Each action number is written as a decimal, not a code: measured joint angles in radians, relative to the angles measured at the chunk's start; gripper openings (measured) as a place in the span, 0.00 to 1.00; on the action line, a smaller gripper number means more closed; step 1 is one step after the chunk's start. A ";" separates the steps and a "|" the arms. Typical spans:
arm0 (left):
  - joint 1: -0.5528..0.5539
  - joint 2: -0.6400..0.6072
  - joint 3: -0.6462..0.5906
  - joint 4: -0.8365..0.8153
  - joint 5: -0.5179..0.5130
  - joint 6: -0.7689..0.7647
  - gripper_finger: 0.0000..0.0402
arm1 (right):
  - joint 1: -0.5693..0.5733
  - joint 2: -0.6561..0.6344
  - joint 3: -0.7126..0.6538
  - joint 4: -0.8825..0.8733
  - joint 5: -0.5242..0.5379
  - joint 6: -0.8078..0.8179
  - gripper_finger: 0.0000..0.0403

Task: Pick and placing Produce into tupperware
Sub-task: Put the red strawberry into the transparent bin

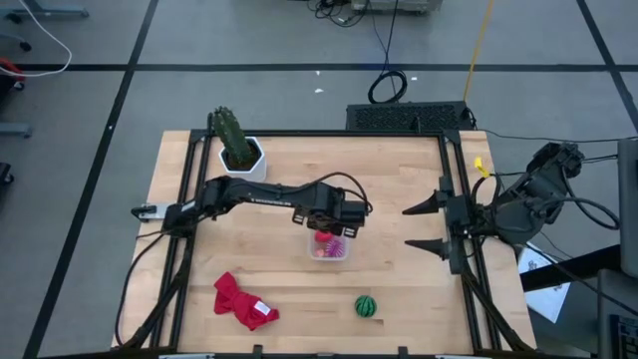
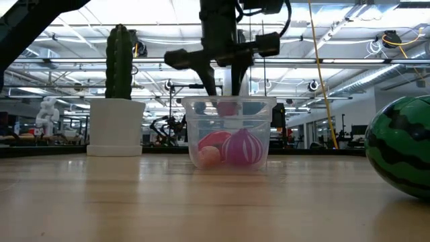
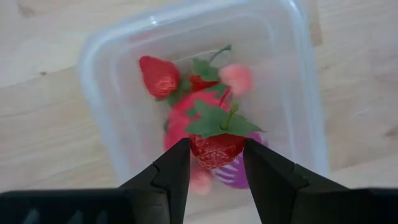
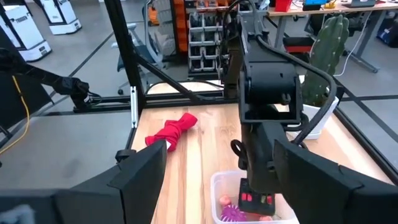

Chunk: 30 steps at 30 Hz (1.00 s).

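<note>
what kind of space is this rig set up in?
Most likely a robotics lab or workshop. The low view shows an open industrial hall with ceiling trusses behind the wooden table. The right wrist view shows a white robot and parts shelves off the table, and cables trail over the floor.

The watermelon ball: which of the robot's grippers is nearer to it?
Left. The left gripper hangs over the tupperware, just beyond the watermelon ball; the right gripper waits farther off at the table's right edge.
</note>
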 joint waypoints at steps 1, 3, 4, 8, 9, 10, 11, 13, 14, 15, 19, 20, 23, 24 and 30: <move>0.004 -0.001 -0.015 0.020 0.011 0.000 0.36 | 0.000 -0.001 0.000 0.001 0.000 0.000 0.71; 0.011 -0.001 -0.040 0.041 0.025 0.003 0.36 | 0.000 -0.001 0.000 0.000 0.000 0.000 0.71; 0.014 0.001 -0.047 0.046 0.028 0.003 0.36 | 0.000 0.000 0.000 0.000 0.000 0.000 0.71; 0.025 -0.001 -0.073 0.077 0.032 0.005 0.36 | 0.000 0.004 0.000 0.000 0.000 0.000 0.71; 0.028 -0.001 -0.079 0.077 0.037 0.005 0.36 | 0.000 0.005 0.000 0.000 -0.001 0.000 0.71; 0.031 -0.001 -0.083 0.083 0.040 0.006 0.36 | 0.000 0.007 0.000 0.000 0.000 0.000 0.71; 0.033 -0.001 -0.084 0.088 0.040 0.005 0.36 | 0.000 0.009 0.000 0.001 0.000 0.000 0.71; 0.036 -0.001 -0.084 0.092 0.037 0.005 0.36 | 0.000 0.012 0.000 0.000 -0.001 0.001 0.71; 0.037 -0.001 -0.084 0.092 0.033 0.005 0.36 | 0.000 0.015 0.000 0.000 -0.001 0.002 0.71; 0.039 -0.001 -0.084 0.093 0.030 0.005 0.36 | 0.000 0.017 0.000 0.001 0.000 0.003 0.71; 0.045 -0.001 -0.084 0.093 0.029 0.005 0.36 | 0.000 0.031 0.000 0.000 -0.001 0.004 0.71; 0.046 -0.001 -0.084 0.093 0.029 0.006 0.36 | 0.000 0.035 0.000 0.000 -0.001 0.003 0.71; 0.047 -0.001 -0.084 0.094 0.024 0.013 0.36 | 0.000 0.046 0.000 0.000 -0.001 0.002 0.71; 0.047 -0.001 -0.084 0.094 0.021 0.016 0.36 | 0.000 0.050 0.000 0.000 -0.001 0.001 0.71; 0.052 -0.001 -0.084 0.094 0.018 0.025 0.36 | 0.000 0.062 0.000 0.001 -0.001 0.001 0.71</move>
